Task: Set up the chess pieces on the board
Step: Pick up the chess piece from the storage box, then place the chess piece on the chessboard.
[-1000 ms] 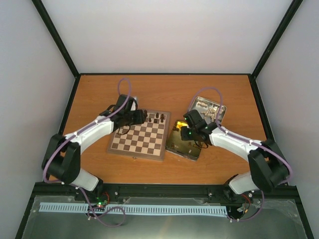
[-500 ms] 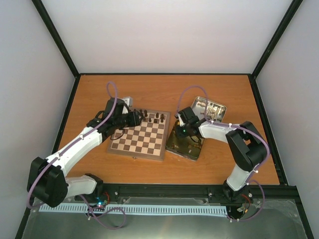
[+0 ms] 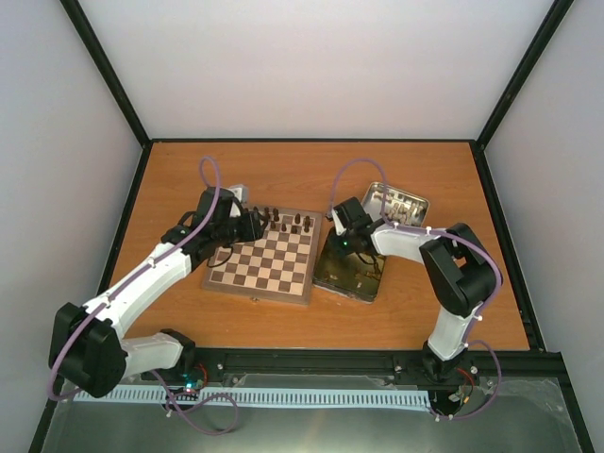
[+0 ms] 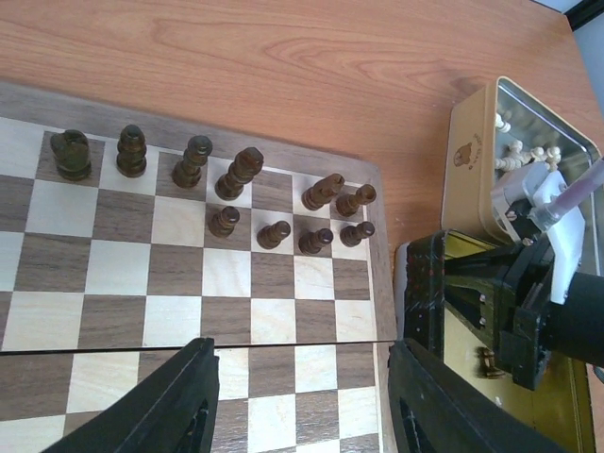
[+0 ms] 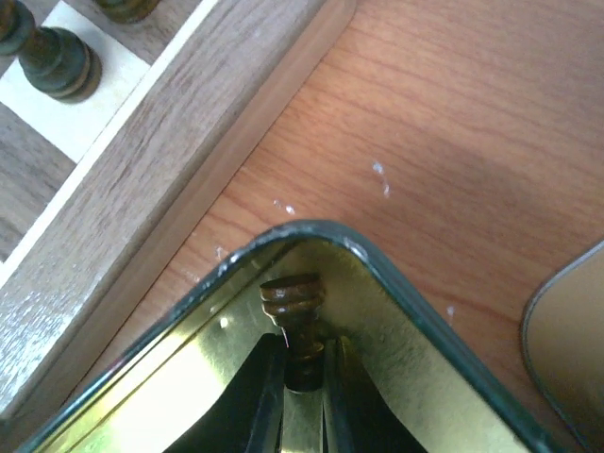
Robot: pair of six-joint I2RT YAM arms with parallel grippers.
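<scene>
Your right gripper (image 5: 302, 363) is down in the corner of the gold-lined tray (image 5: 415, 340) just beside the board (image 4: 236, 283), jaws pinched narrow on one dark piece (image 5: 293, 300), perhaps a pawn, though the close view leaves that unsure; your left gripper (image 4: 302, 396) hovers over the board, jaws wide, nothing between them. Other dark chessmen (image 4: 236, 175) stand upright along the board's two far rows.

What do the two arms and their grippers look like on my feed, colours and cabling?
The left arm and right arm have white link shells with black joints, and a purple cable loops along each. The left gripper and right gripper are black. A green light glows by the right wrist.
</scene>
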